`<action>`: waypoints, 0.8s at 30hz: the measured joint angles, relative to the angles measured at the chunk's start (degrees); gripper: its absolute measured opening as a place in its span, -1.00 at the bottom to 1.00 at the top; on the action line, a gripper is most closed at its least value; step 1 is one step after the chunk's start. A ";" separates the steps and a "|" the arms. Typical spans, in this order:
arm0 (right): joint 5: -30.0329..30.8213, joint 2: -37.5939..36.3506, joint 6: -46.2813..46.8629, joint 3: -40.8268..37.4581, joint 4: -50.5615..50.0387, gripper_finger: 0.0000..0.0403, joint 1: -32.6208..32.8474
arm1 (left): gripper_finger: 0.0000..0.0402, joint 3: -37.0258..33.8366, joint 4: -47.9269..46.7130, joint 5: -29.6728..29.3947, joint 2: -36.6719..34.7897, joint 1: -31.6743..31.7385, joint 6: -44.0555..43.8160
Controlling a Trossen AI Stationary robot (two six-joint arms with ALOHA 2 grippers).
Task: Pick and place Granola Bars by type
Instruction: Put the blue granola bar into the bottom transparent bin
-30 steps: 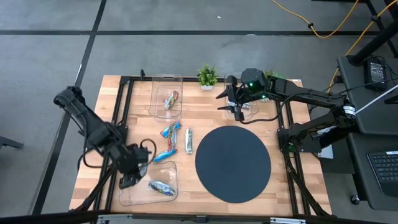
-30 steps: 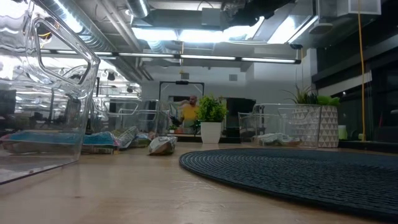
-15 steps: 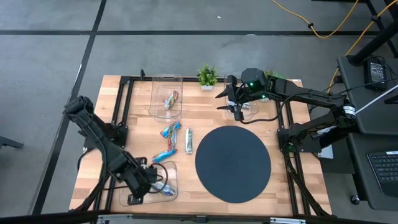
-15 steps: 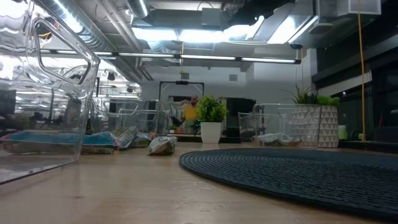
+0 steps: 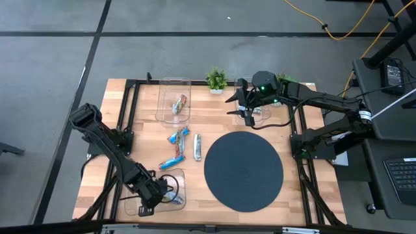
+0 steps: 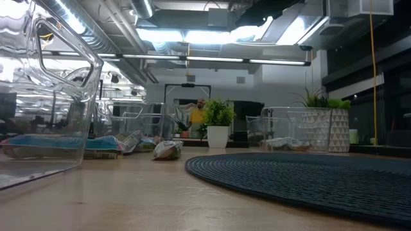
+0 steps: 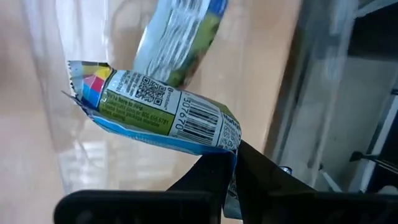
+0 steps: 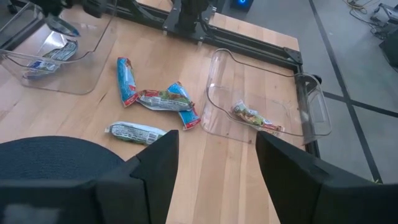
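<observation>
My left gripper (image 5: 153,194) reaches into the clear tray (image 5: 133,207) at the near left and is shut on a blue-and-green granola bar (image 7: 155,115). A second bar (image 7: 180,34) lies just beyond it in the tray. Two blue bars (image 5: 179,136) (image 5: 172,161) and a silver-white bar (image 5: 197,147) lie flat on the wood. A red-orange bar (image 5: 179,104) lies in the far-left tray (image 5: 162,88). My right gripper (image 5: 249,110) hangs open over the far-right tray (image 5: 276,120); the loose bars (image 8: 161,99) lie mostly beyond its left finger in the right wrist view. My left gripper pinches the blue-and-green bar by the crimped end of its wrapper (image 7: 229,148) between its two fingertips. The bar sticks out beyond the fingers, inside the tray. It is lifted off the tray floor.
A round dark mat (image 5: 244,170) covers the table's near right. A small potted plant (image 5: 216,80) stands at the far edge, another (image 6: 324,125) at the far right. Black frame rails (image 5: 127,117) run along the table's sides. A person in yellow (image 6: 196,115) shows far behind.
My left gripper has moved from the tray's left rim toward the table's near edge and right, down into the near-left tray, the arm's elbow swinging nearer. My right arm has kept still. The loose bars have stayed put.
</observation>
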 joint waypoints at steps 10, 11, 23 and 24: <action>-0.02 0.00 -0.14 0.00 -0.07 0.07 0.00 | -0.84 -3.93 3.12 3.80 0.00 -0.02 -6.20; -0.02 0.00 -0.18 0.00 -0.09 0.07 0.00 | -0.81 -3.93 3.23 3.84 0.00 -0.02 -6.24; -0.02 0.00 -0.22 0.00 -0.11 0.07 0.00 | -0.34 -3.93 4.52 3.97 -1.07 -0.02 -10.75; -0.02 0.00 -0.22 0.00 -0.11 0.07 0.00 | -0.30 -3.93 4.52 3.88 -1.69 -0.02 -11.48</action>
